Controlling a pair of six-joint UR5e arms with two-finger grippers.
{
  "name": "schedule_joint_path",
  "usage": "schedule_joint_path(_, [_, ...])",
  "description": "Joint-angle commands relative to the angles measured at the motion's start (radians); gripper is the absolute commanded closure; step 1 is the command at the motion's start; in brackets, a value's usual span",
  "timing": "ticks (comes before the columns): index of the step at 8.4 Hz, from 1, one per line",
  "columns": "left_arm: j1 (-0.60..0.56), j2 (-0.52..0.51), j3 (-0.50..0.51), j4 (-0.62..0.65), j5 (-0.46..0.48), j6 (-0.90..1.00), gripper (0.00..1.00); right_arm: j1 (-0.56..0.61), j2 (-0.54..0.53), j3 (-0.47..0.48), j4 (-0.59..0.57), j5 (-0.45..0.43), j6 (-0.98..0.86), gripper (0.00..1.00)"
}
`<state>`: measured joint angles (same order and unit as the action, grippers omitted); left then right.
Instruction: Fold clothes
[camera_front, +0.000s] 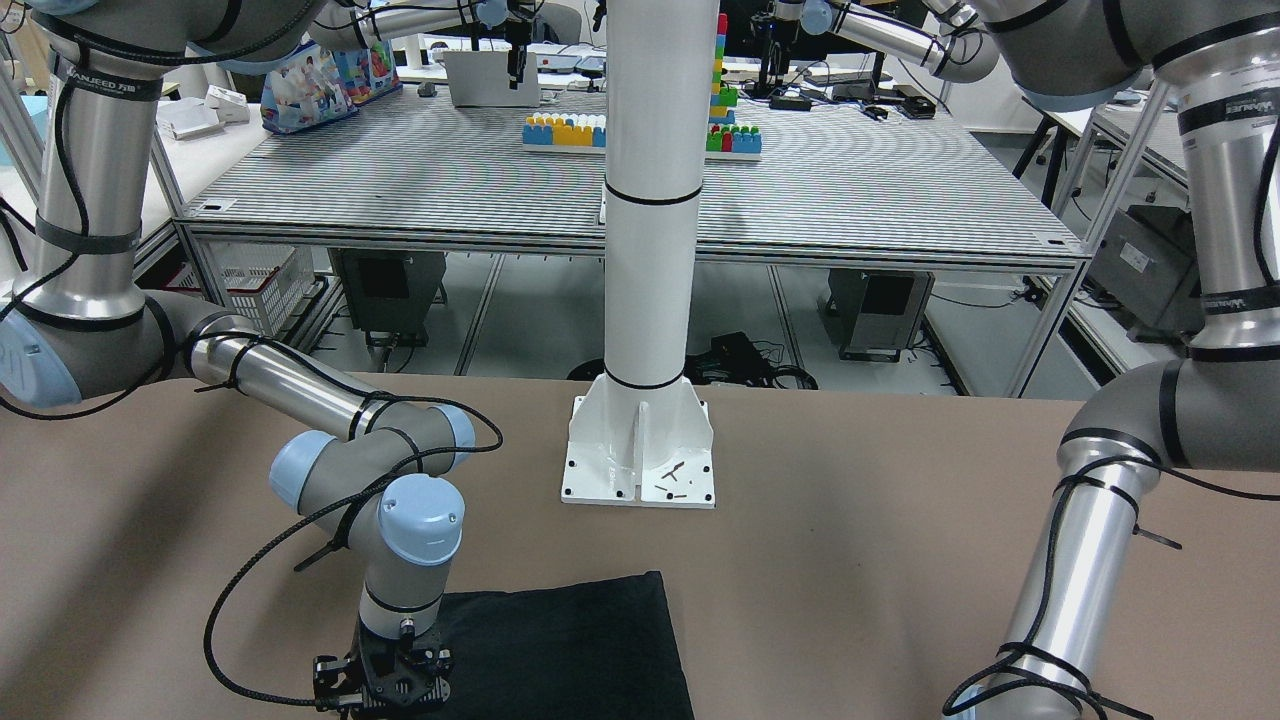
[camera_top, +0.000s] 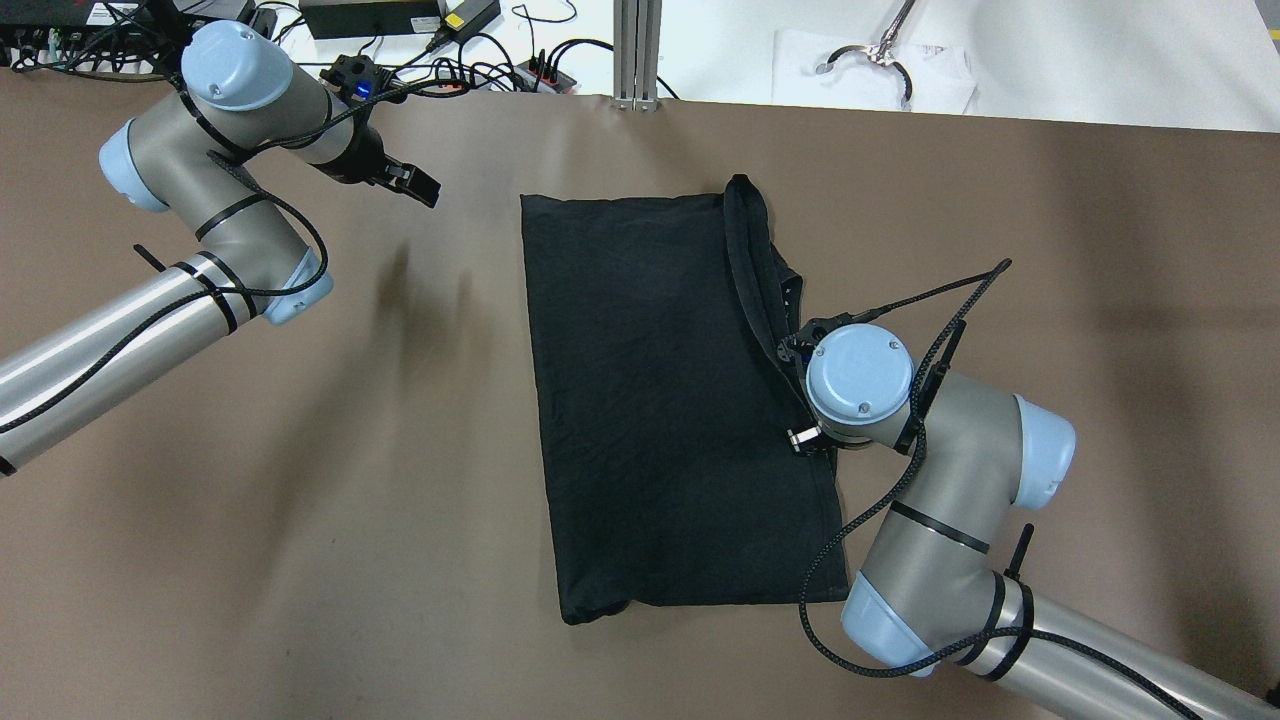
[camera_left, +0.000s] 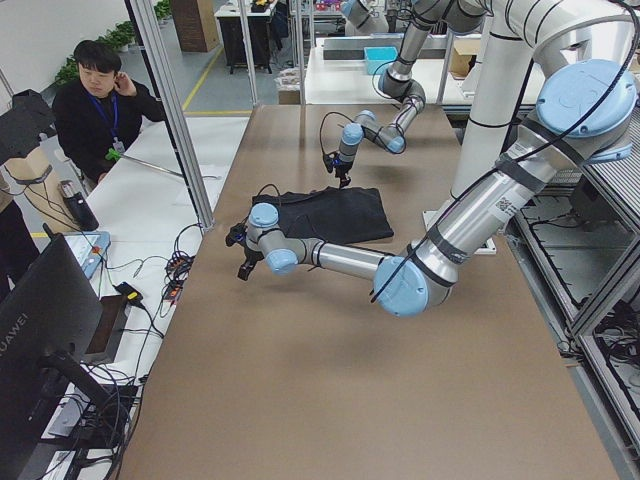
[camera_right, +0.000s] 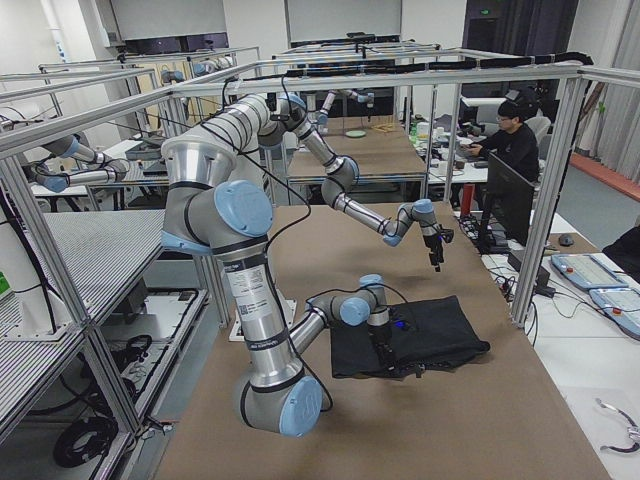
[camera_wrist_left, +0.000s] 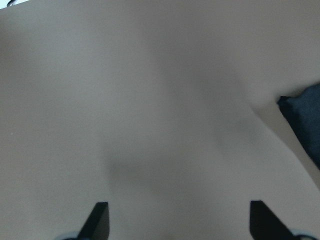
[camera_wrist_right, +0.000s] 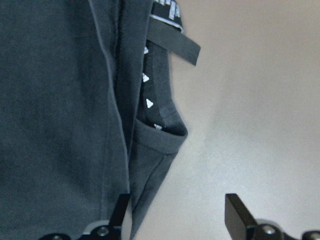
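The clothes (camera_top: 650, 400) are one black garment lying flat as a tall rectangle on the brown table (camera_top: 300, 450), with its right edge bunched and folded over. Small white print (camera_wrist_right: 146, 90) runs along that folded edge. My right gripper (camera_wrist_right: 180, 215) is open at this edge, one finger (camera_wrist_right: 121, 212) over the cloth and the other (camera_wrist_right: 239, 212) over bare table. Its wrist (camera_top: 858, 378) hides it in the overhead view. My left gripper (camera_top: 410, 185) is open and empty above bare table, left of the garment's far corner (camera_wrist_left: 305, 120).
The white pillar base (camera_front: 638, 450) is bolted to the table behind the garment. Cables and power bricks (camera_top: 400, 20) line the far edge, beside a white sheet with a tool (camera_top: 880, 65). A person (camera_left: 100, 100) sits at a desk beyond that edge.
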<state>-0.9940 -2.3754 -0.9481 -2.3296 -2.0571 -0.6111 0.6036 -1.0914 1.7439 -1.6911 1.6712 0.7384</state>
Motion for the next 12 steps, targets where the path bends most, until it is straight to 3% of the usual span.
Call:
schedule_joint_path(1, [0.000,-0.001,0.000,-0.001,0.000,0.001,0.00,0.021,0.094,-0.055,0.036,0.007,0.053,0.18])
schedule_joint_path(3, [0.000,-0.001,0.000,0.001,0.000,0.001,0.00,0.025,0.214,-0.229,0.100,0.007,0.109,0.07])
schedule_joint_path(4, [0.000,0.001,-0.001,-0.001,0.000,-0.001,0.00,0.036,0.231,-0.297,0.173,0.005,0.122,0.06])
schedule_joint_path(6, [0.000,0.002,-0.001,-0.001,0.000,-0.001,0.00,0.070,0.298,-0.412,0.189,0.005,0.111,0.06])
schedule_joint_path(12, [-0.002,0.004,-0.003,-0.001,0.000,0.001,0.00,0.119,0.292,-0.485,0.235,0.005,0.059,0.06])
